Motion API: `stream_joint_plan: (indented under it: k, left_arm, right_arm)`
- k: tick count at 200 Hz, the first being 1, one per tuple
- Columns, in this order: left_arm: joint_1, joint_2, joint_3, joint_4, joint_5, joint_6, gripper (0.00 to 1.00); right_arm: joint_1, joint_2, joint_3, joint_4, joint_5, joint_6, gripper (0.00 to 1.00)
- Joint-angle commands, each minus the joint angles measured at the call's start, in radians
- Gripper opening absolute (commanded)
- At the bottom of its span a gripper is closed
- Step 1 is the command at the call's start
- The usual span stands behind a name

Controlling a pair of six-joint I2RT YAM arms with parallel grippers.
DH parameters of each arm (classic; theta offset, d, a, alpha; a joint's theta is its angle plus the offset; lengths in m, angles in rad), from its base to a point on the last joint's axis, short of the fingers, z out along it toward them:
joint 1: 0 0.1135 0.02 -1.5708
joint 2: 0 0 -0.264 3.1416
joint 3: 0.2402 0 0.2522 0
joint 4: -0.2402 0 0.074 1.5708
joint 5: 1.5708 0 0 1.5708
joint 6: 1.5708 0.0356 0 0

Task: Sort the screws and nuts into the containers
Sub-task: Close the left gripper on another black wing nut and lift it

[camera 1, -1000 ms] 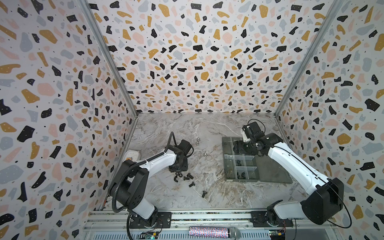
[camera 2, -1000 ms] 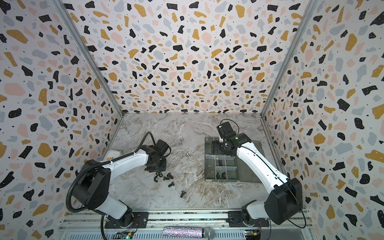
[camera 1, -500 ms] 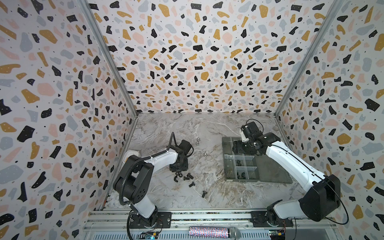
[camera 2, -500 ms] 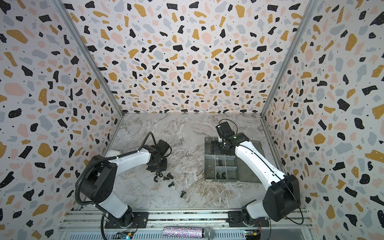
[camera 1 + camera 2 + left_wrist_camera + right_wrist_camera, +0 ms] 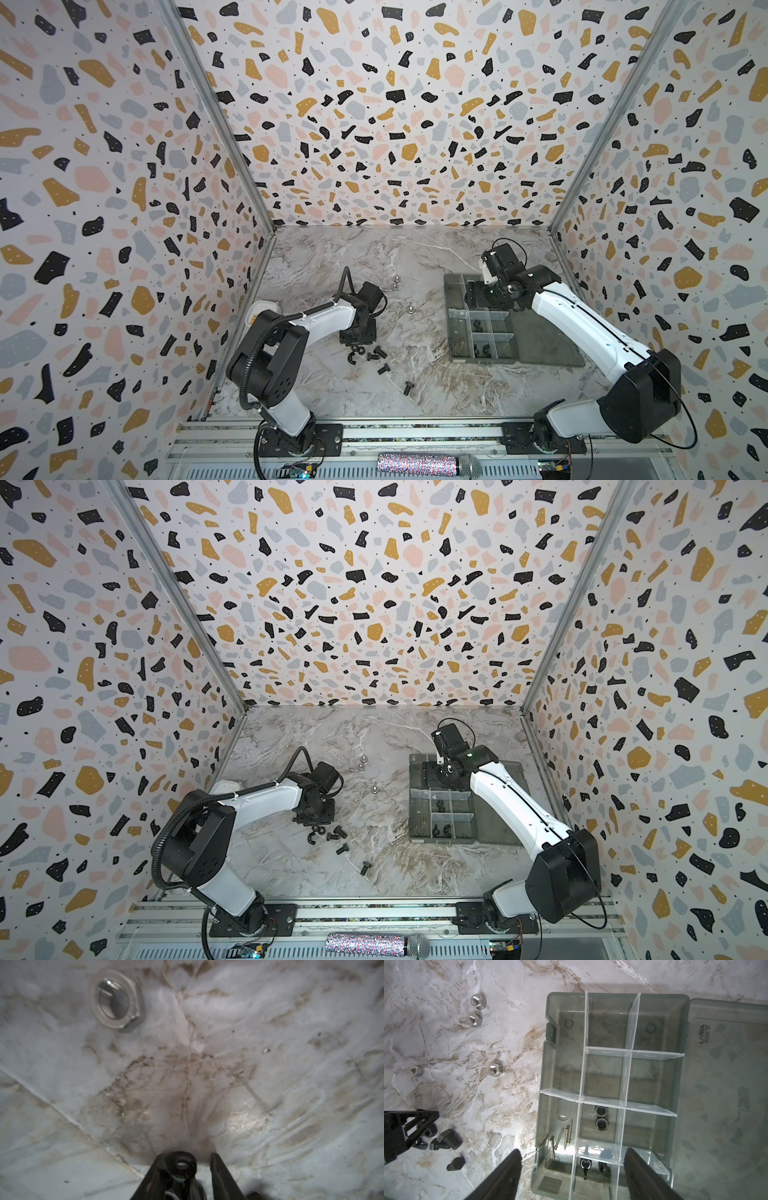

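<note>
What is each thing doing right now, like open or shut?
Lid, open, lying flat.
Left end effector, part open around a black nut on the table.
Right end effector, open, empty, above the box.
Silver nuts, loose on the table.
Black bolts, loose on the table.
Thin screws, inside a compartment.

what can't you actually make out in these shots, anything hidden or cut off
Left gripper: left wrist view, bottom edge cuts the jaws; grip on the black piece unclear.
Black pile: both top views, too small to sort, partly under that gripper.
White dish: both top views, left arm covers most; only something orange-yellow seen inside.
Box near corner: right wrist view, cut by the edge and fingers of the right gripper.
</note>
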Motion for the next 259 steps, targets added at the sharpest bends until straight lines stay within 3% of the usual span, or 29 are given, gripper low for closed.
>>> stream_joint_plan:
  k: [1, 205, 230, 259]
  left_arm:
    - [0.006, 0.041, -0.006, 0.012, 0.015, 0.012, 0.35]
    - [-0.094, 0.069, -0.010, -0.015, 0.037, -0.017, 0.33]
    - [-0.099, 0.085, -0.002, -0.012, 0.034, -0.011, 0.22]
    - [-0.103, 0.097, 0.024, -0.015, 0.030, -0.008, 0.21]
  right_arm:
    - [0.001, -0.018, -0.003, -0.018, 0.014, -0.012, 0.79]
    - [-0.036, -0.067, -0.046, -0.039, 0.011, -0.039, 0.79]
    - [-0.038, -0.074, -0.054, -0.041, 0.009, -0.038, 0.79]
    - [-0.042, -0.083, -0.057, -0.045, 0.012, -0.039, 0.79]
